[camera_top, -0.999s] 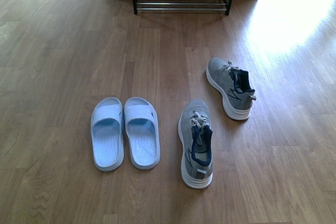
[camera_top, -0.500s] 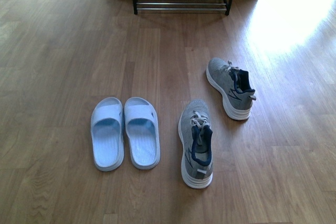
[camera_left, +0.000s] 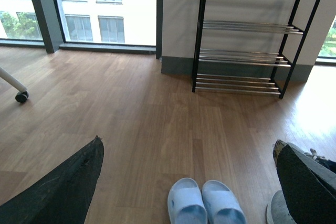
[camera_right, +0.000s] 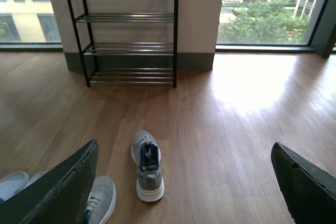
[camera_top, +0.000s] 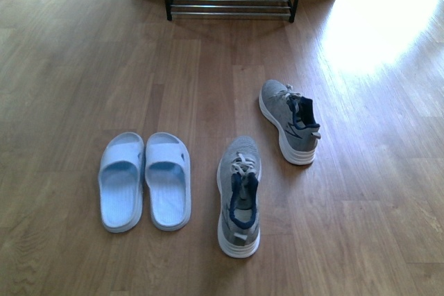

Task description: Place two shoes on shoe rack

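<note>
Two tools are seen spread wide, left tool (camera_left: 187,144) and right tool (camera_right: 184,145), nothing held or touched, while near grey sneaker (camera_top: 239,197), far grey sneaker (camera_top: 288,121) and blue slides (camera_top: 166,181) are laid on the floor (camera_top: 69,67), well apart from the shoe rack (camera_top: 229,5).

Shoe rack (camera_top: 229,6) upper tiers out of frame, front view; slides (camera_left: 187,204) heels too, L wrist.

Daylight floods in through the windows (camera_right: 268,9) and burns a white glare patch onto the wooden floor (camera_top: 378,25) at my front view's upper right. The near sneaker (camera_top: 239,195) throws a soft, short shadow. In my wrist views the close-up fingers (camera_left: 58,192) look dark and blurred.
</note>
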Robot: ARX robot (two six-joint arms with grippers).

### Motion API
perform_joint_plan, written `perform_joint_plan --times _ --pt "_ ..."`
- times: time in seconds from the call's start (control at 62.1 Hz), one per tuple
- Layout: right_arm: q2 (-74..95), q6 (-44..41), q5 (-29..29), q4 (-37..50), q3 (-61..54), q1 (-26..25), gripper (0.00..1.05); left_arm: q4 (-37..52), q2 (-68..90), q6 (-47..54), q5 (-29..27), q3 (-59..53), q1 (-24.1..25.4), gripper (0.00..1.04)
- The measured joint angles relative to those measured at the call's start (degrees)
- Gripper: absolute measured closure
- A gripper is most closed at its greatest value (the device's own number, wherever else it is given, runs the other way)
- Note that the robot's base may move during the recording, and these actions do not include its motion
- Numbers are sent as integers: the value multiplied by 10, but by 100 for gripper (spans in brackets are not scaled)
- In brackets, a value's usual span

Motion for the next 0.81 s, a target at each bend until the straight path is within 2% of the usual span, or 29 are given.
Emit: perform_joint_plan --times 0.806 --pt "0 0 4 0 0 0 9 0 0 0 2 0 0 9"
